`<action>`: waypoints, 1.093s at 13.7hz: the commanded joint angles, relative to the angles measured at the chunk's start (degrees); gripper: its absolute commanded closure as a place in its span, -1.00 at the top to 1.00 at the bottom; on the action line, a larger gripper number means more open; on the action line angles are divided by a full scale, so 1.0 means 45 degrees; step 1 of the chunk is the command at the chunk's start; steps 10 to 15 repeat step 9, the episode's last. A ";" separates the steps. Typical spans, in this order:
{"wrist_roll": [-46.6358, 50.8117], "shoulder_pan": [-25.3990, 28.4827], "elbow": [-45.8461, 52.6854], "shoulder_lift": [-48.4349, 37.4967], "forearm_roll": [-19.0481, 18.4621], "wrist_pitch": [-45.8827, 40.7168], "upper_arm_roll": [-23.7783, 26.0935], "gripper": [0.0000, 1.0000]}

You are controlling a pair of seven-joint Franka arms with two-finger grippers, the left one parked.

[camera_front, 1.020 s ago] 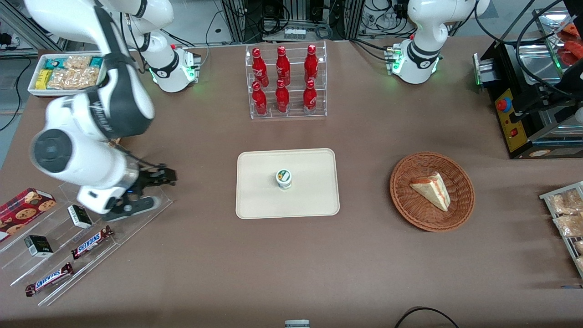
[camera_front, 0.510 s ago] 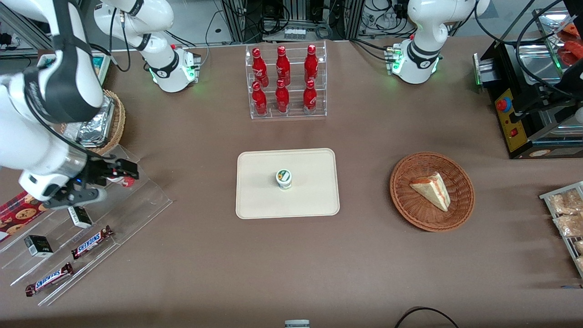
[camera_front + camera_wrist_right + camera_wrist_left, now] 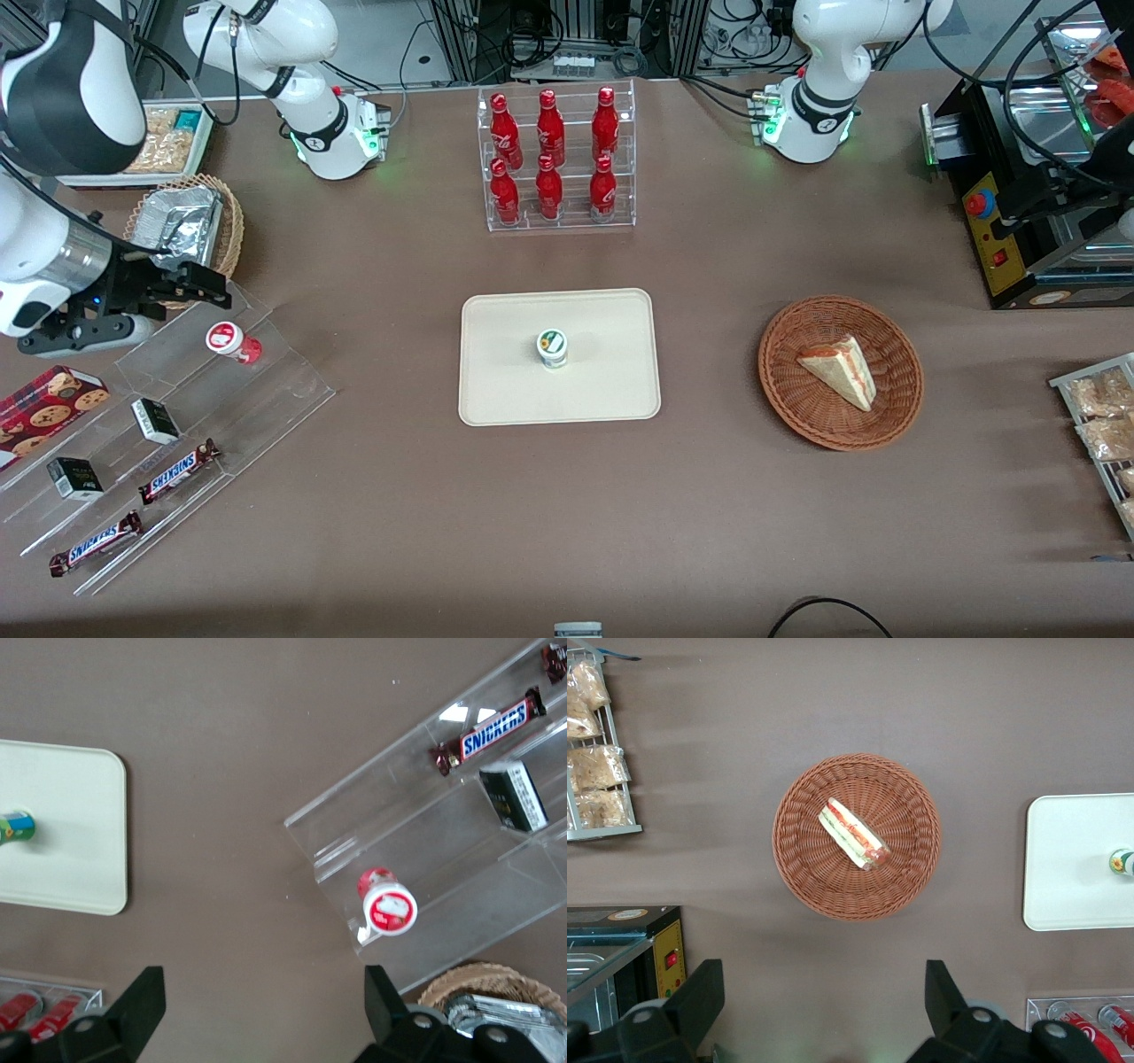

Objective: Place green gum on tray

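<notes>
The green gum [image 3: 552, 347], a small white bottle with a green label, stands upright near the middle of the cream tray [image 3: 602, 390]. It also shows in the right wrist view [image 3: 13, 827] on the tray [image 3: 71, 859], and in the left wrist view [image 3: 1122, 862] on the tray [image 3: 1072, 859]. My gripper [image 3: 202, 285] is open and empty. It hangs far from the tray toward the working arm's end of the table, above the clear stepped shelf [image 3: 266, 390]. In the right wrist view the gripper [image 3: 263, 1010] has its jaws wide apart over bare table.
A red-lidded gum bottle [image 3: 226, 339] stands on the clear shelf, with Snickers bars [image 3: 177, 470] and small dark boxes nearer the camera. A foil-lined basket [image 3: 182, 230] sits by the gripper. A rack of red bottles [image 3: 556, 159] and a wicker basket with a sandwich [image 3: 840, 372] stand elsewhere.
The working arm has drawn away from the tray toward its own end of the table and farther from the camera, uncovering the red-lidded bottle. The green gum has not moved.
</notes>
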 commanded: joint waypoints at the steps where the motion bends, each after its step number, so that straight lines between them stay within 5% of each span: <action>1: 0.0629 0.0076 -0.0076 -0.0431 -0.0347 -0.0692 -0.0243 1.00; 3: 0.1257 0.0115 0.0159 -0.0606 -0.0836 -0.1297 -0.0225 1.00; 15: 0.1239 0.0076 0.0179 -0.0920 -0.0838 -0.1574 -0.0614 1.00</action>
